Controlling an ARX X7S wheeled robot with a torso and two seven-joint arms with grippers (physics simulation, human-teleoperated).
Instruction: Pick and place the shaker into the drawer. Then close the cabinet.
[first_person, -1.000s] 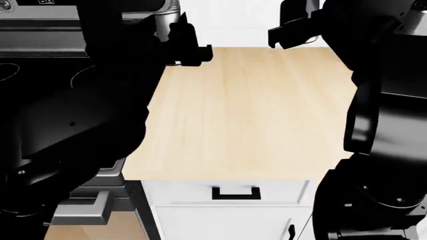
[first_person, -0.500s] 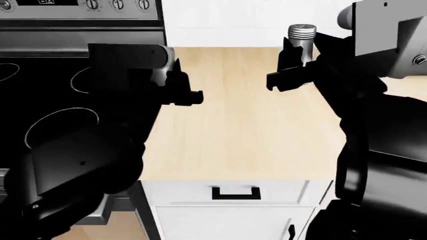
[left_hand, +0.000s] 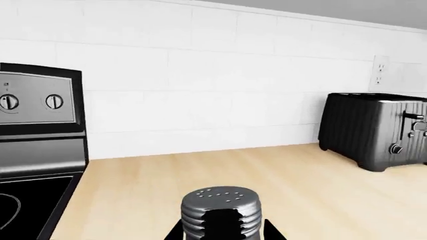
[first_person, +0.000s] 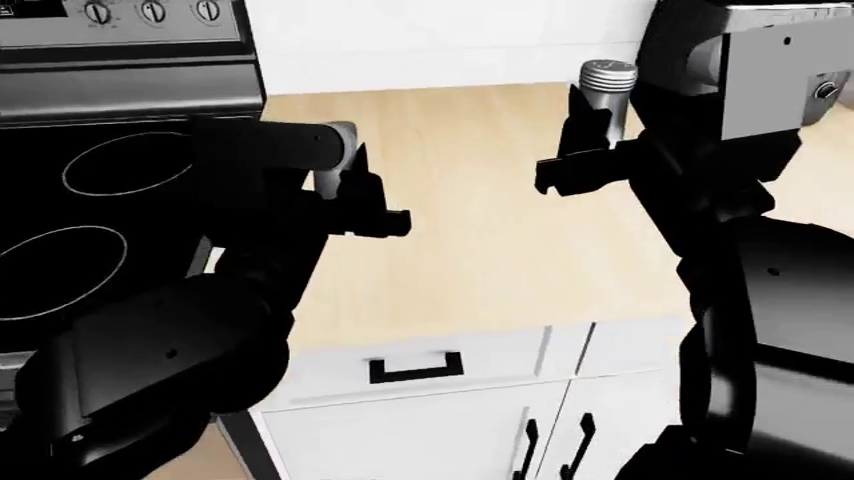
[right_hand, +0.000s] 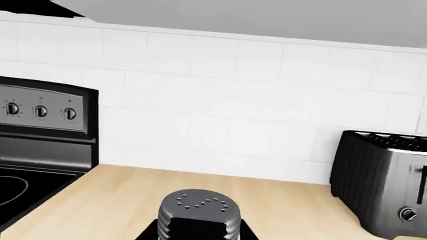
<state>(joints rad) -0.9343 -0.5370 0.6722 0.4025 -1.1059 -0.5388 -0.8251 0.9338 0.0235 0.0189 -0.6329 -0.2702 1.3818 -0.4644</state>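
1. left wrist view: a shaker (left_hand: 221, 210) is held upright over the wooden counter (left_hand: 300, 180), close in front of the camera. a dark toaster (left_hand: 375, 130) sits by the white wall. stove (left_hand: 37, 130) knobs show, but their marks are too small to read.
2. head view: the left gripper (first_person: 378, 210) hangs over the counter holding a shaker. the right gripper (first_person: 571, 165) is closed around another shaker. the drawer (first_person: 420, 368) below looks closed.
3. right wrist view: the shaker's holed cap sits close below the camera.

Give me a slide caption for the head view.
Both arms hover over the wooden counter; each holds a shaker upright, drawer shut.
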